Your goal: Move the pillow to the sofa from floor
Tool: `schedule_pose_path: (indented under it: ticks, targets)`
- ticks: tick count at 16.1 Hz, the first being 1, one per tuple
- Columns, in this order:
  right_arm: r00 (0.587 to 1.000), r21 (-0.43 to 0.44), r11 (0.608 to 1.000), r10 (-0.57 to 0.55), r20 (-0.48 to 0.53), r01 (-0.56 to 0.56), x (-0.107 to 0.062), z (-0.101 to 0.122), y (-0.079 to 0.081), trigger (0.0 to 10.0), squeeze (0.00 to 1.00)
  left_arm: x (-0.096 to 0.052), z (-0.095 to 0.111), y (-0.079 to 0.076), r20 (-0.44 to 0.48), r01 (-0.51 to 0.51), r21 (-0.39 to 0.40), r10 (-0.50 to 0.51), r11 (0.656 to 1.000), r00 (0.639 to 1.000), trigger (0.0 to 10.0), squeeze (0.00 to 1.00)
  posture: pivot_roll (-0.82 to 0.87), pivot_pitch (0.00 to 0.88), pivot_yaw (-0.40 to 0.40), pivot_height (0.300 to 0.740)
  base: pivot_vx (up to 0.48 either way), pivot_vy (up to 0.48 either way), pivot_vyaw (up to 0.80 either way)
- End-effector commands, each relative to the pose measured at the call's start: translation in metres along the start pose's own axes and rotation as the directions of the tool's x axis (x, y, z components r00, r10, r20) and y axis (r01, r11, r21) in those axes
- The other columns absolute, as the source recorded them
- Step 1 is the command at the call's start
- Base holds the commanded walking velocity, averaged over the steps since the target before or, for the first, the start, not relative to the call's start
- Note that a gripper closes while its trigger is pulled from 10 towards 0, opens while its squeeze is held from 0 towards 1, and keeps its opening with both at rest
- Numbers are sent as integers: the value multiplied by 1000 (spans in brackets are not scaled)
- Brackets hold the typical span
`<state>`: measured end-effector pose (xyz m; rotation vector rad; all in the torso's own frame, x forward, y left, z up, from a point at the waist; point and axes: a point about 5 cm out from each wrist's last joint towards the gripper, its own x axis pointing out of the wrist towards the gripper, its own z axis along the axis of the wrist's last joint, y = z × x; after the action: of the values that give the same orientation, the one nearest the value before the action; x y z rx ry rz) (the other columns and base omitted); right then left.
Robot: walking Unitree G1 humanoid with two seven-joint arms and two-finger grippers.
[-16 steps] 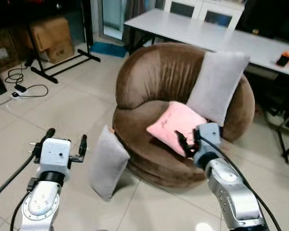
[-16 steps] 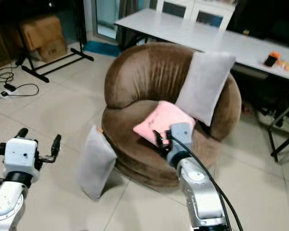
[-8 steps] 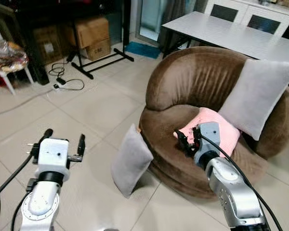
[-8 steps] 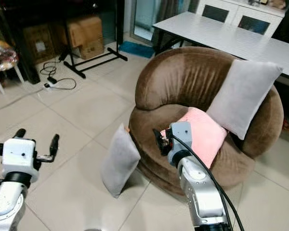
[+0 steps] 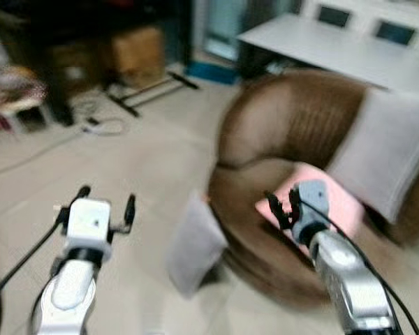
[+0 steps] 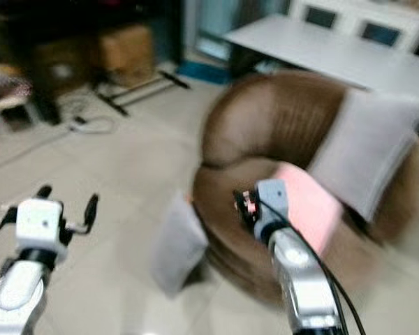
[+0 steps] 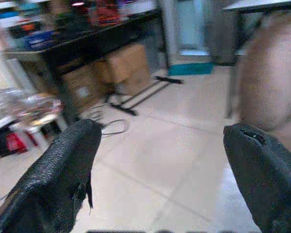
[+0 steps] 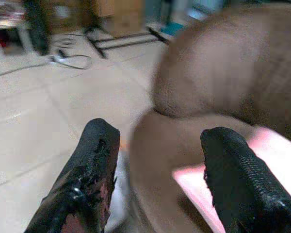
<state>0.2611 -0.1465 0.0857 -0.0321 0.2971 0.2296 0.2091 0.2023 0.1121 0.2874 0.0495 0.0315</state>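
A grey fabric pillow [image 5: 195, 246] stands on the pale tiled floor [image 5: 133, 160], leaning against the round brown velvet sofa [image 5: 293, 125], where a pink cushion [image 5: 335, 202] lies. The left gripper [image 5: 106, 202] and right gripper [image 5: 283, 206] hover, fingers apart, holding nothing.

Both arms raised forward, fingers apparently spread.
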Motion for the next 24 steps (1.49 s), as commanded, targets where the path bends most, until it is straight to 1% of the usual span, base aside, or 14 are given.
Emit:
schedule_pose_path:
  ticks: [1,3,4,6,8,9,12,14,15,16,18,21,24]
  targets:
    - [999,3,1000,31,25,-31,3,7,8,10000,0,0,-1,5,-6,-18,11,18,1000,1000,10000,0,57,0,-75,740,296,0,800]
    - [999,1,999,32,24,-32,4,7,8,10000,0,0,-1,5,-7,-18,12,18,1000,1000,10000,0,57,0,-76,740,300,0,800]
    - [1000,9,1000,16,24,-16,4,6,7,10000,0,0,-1,5,-7,-18,13,18,1000,1000,10000,0,57,0,-76,740,304,0,0]
    - [999,9,1000,-21,24,21,4,6,2,10000,0,0,-1,6,-8,-19,18,19,1000,1000,10000,0,56,0,-74,740,304,0,0]
    - [995,-1,995,-95,28,95,3,4,-8,10000,0,1,-1,7,-8,-18,24,18,1000,1000,10000,0,56,0,-74,740,302,0,0]
    - [993,13,993,-115,15,115,3,2,-10,10000,0,1,-1,7,-8,-17,25,17,1000,1000,10000,0,56,0,-74,740,300,0,0]
    - [990,13,990,-140,10,140,2,0,-15,10000,0,2,-1,7,-7,-11,29,11,1000,1000,10000,0,55,0,-68,740,301,0,-800]
    - [987,17,987,-162,15,162,2,-1,-17,10000,0,4,-1,6,-4,12,37,-12,999,1000,10000,0,50,0,-49,740,302,0,-800]
    - [985,6,985,-171,19,171,2,-1,-17,10000,0,5,-1,6,-2,17,39,-16,999,1000,10000,0,47,0,-39,740,304,0,0]
    - [985,5,985,-173,22,173,2,-1,-17,10000,0,6,0,6,-1,19,41,-19,999,1000,10000,0,45,0,-34,740,304,0,0]
    - [988,30,989,-149,29,148,1,-1,-15,10000,0,8,0,5,3,34,44,-34,998,999,10000,0,44,0,-27,740,304,0,0]
    - [986,33,986,-162,30,161,1,-1,-18,10000,0,8,0,4,4,38,48,-38,998,999,10000,0,46,0,-27,740,286,0,0]
    - [987,48,987,-158,35,156,1,-1,-18,10000,0,7,-2,4,-5,21,54,-21,998,1000,10000,0,47,0,-33,710,0,0,0]
